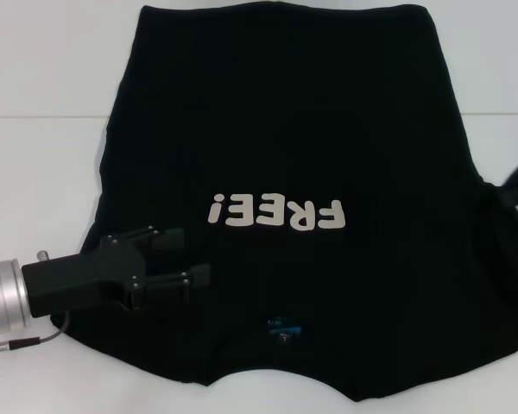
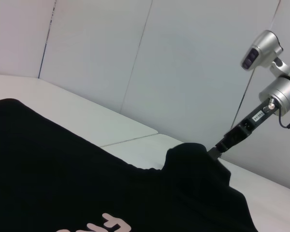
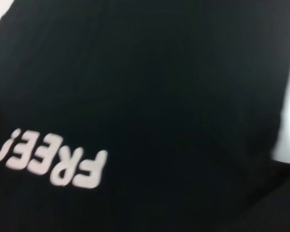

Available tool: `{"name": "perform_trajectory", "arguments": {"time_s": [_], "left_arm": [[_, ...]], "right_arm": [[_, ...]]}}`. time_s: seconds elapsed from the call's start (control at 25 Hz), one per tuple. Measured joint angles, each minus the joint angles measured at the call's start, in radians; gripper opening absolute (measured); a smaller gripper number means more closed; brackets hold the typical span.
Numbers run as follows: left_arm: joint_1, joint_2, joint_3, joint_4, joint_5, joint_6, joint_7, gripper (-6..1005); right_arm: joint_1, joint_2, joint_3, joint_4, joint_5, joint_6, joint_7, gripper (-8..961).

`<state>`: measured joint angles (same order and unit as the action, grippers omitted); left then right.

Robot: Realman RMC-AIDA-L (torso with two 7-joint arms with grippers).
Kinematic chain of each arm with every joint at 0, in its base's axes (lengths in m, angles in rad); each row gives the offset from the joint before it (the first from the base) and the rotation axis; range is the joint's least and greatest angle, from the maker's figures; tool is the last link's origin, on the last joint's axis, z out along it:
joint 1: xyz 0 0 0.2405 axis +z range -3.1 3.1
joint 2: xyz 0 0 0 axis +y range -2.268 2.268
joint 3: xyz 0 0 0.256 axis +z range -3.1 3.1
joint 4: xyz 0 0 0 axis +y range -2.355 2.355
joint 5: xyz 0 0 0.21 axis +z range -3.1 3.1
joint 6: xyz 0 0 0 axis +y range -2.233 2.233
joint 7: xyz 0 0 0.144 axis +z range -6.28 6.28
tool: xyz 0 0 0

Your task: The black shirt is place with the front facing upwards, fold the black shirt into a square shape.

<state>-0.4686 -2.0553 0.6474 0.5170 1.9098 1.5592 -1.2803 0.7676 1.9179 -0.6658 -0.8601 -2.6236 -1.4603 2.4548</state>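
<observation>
Across the white tabletop [image 1: 34, 155] the black shirt [image 1: 293, 112] is lying spread out with its front up, its "FREE!" lettering [image 1: 276, 212] reading upside down from the head view and its blue neck label [image 1: 287, 329] sitting at the near edge, so the shirt's long axis is running straight away from the robot, collar near and hem far. The left gripper [image 1: 190, 257] is hovering over the shirt's near left part, around the shoulder; its fingers are standing apart and holding nothing, pointing across the cloth toward the middle, with the lettering just beyond them. The right gripper [image 2: 221, 146] is working at the opposite side edge: in the left wrist view a peak of black cloth is bunching up against its tip, which suggests it is pinching the sleeve there, and its fingers are closed. The left side edge is therefore lying outward from its own arm's gripper and the right one is at its gripper, each arm nearest its own sleeve, so folding inward looks like the likely next step. Behind the tabletop a plain pale panelled wall [image 2: 135, 58] is closing off the room.
</observation>
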Motion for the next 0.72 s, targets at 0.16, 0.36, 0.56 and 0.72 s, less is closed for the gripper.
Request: {"name": "perform_trajectory", "arguments": {"time_s": [0.16,0.36,0.56,0.72], "left_arm": [[-0.001,0.0,0.003,0.0,0.0,-0.009,-0.003,828],[-0.002,-0.001,0.004,0.001,0.0,-0.011,-0.003,828],[-0.001,-0.002,0.0,0.001,0.0,-0.012,-0.004,828],[0.002,-0.002,-0.001,0.0,-0.002,-0.012,-0.004,828]], "right_arm": [[0.044,0.027,-0.082,0.002,-0.001,0.021,0.0,14],[0.09,0.062,-0.142,0.002,-0.003,0.043,0.004,16],[0.105,0.086,-0.136,0.003,0.022,0.049,0.001,17],[0.082,0.088,-0.135,0.039,0.159,0.038,-0.066,92]]}}
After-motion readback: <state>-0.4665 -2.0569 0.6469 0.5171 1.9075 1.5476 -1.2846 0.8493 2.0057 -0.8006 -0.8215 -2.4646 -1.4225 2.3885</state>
